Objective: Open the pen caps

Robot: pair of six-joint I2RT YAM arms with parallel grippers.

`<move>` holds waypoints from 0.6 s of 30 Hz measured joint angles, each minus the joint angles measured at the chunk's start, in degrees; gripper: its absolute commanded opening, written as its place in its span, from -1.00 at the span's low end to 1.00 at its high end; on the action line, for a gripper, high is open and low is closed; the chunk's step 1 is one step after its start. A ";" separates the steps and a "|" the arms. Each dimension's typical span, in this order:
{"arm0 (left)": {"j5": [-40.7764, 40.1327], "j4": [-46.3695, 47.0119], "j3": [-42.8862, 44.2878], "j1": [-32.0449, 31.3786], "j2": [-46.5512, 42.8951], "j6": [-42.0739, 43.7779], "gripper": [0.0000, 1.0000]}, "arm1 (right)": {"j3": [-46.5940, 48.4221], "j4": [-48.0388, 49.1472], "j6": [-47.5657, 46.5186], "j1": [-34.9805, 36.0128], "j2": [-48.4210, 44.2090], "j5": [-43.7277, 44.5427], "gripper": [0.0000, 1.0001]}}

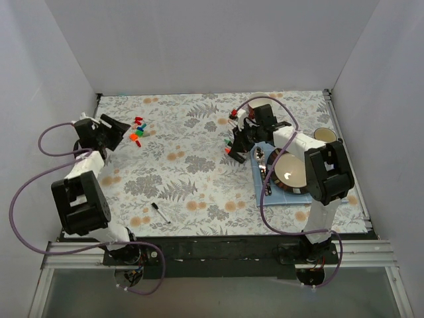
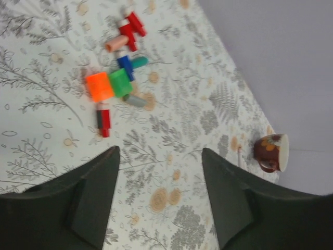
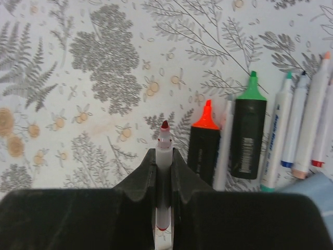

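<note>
A pile of loose pen caps (image 2: 117,78), red, blue, green, orange, pink and grey, lies on the floral cloth at the far left (image 1: 138,130). My left gripper (image 2: 159,152) is open and empty, just short of the pile (image 1: 118,132). My right gripper (image 3: 164,155) is shut on a slim white pen (image 3: 164,146) whose bare red tip sticks out past the fingertips, held above the cloth near the centre right (image 1: 235,146). Several uncapped pens lie behind it: an orange highlighter (image 3: 204,143), a green highlighter (image 3: 248,135) and thin white markers (image 3: 278,135).
A black pen (image 1: 160,213) lies alone at the front. A plate (image 1: 291,172) sits on a blue mat (image 1: 286,196) at the right, with cutlery beside it. A brown mug (image 2: 271,152) stands at the far right (image 1: 324,134). White walls enclose the table.
</note>
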 measured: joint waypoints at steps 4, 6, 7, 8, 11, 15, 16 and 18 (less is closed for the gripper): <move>1.84 2.40 -3.98 -0.02 -12.50 0.13 0.96 | 1.81 -2.89 -3.34 0.04 1.33 6.49 -0.57; 3.48 4.68 -6.88 -0.02 -17.53 -1.22 0.96 | 2.64 -3.74 -4.74 0.02 2.21 9.35 -0.49; 4.72 5.66 -8.13 -0.02 -19.06 -1.95 0.97 | 3.02 -4.17 -5.57 0.04 2.75 10.78 -0.46; 6.19 6.54 -9.09 0.00 -19.78 -2.73 0.96 | 3.19 -4.46 -5.99 0.02 3.19 11.82 -0.42; 11.41 7.17 -10.45 0.00 -18.34 -5.27 0.96 | 3.69 -5.20 -7.15 0.04 4.48 13.77 -0.32; 16.24 5.40 -12.63 -0.09 -17.05 -7.17 0.96 | 4.24 -6.03 -8.00 0.04 5.86 15.65 -0.29; 16.68 4.59 -13.35 -0.22 -17.53 -7.23 0.96 | 4.24 -6.21 -8.20 0.04 5.95 15.91 -0.29; 17.14 2.25 -14.56 -0.76 -19.21 -7.23 0.96 | 4.26 -6.47 -8.50 0.04 5.92 16.24 -0.25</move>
